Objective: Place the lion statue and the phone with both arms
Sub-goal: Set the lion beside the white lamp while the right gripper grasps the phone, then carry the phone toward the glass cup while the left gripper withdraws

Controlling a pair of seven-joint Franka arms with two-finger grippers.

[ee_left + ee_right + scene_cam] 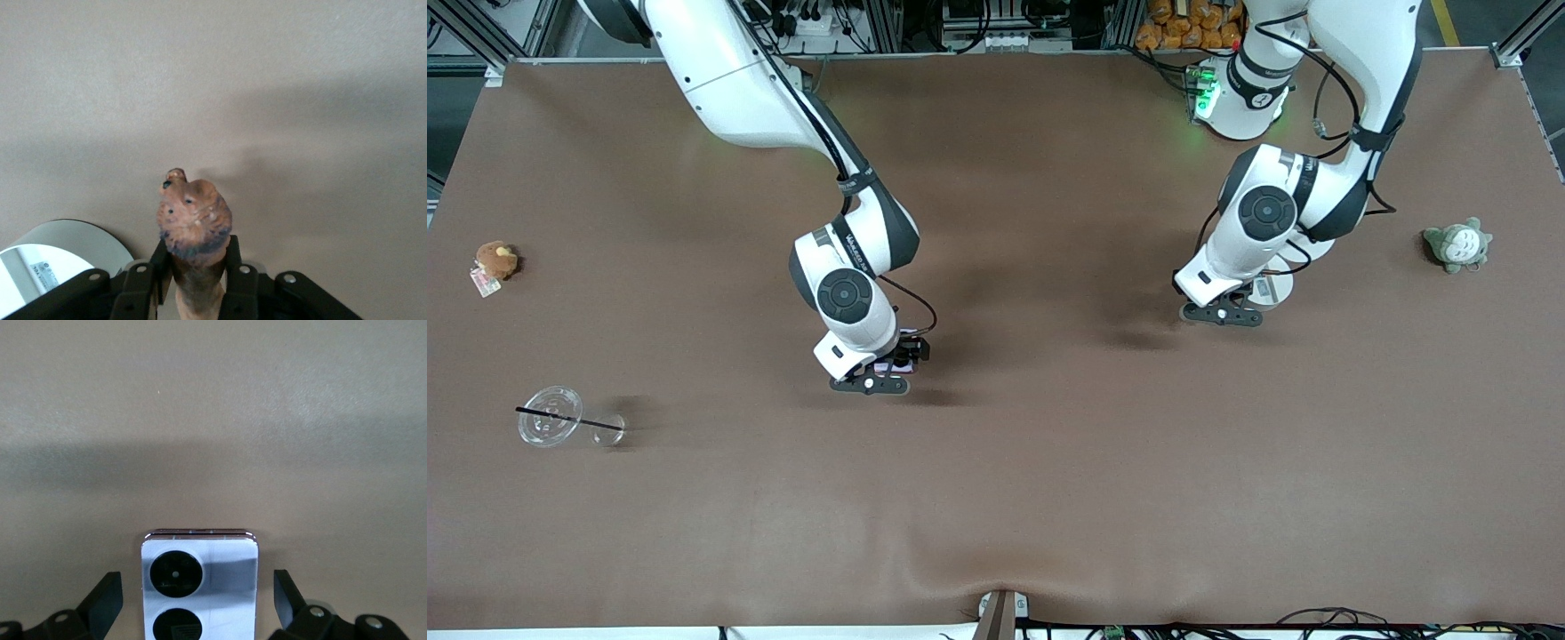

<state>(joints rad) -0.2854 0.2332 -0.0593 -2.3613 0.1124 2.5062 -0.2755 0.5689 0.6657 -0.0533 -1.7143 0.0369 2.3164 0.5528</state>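
The lion statue (195, 220), orange-brown with a darker mane, is held head outward in my left gripper (197, 261), which is shut on its body. In the front view the left gripper (1221, 313) is low over the mat beside a white stand, and the lion is hidden under it. The pale-lilac phone (200, 587), with two black camera circles, sits between the fingers of my right gripper (198, 590). That gripper is open, with a gap on each side of the phone. In the front view the right gripper (871, 382) is low at mid-table, and a bit of the phone (895, 363) shows.
A white round-topped stand (1272, 289) is right beside the left gripper and also shows in the left wrist view (60, 260). A grey-green plush (1458, 244) lies toward the left arm's end. A brown plush with a tag (495, 260) and a clear cup with a straw (550, 427) lie toward the right arm's end.
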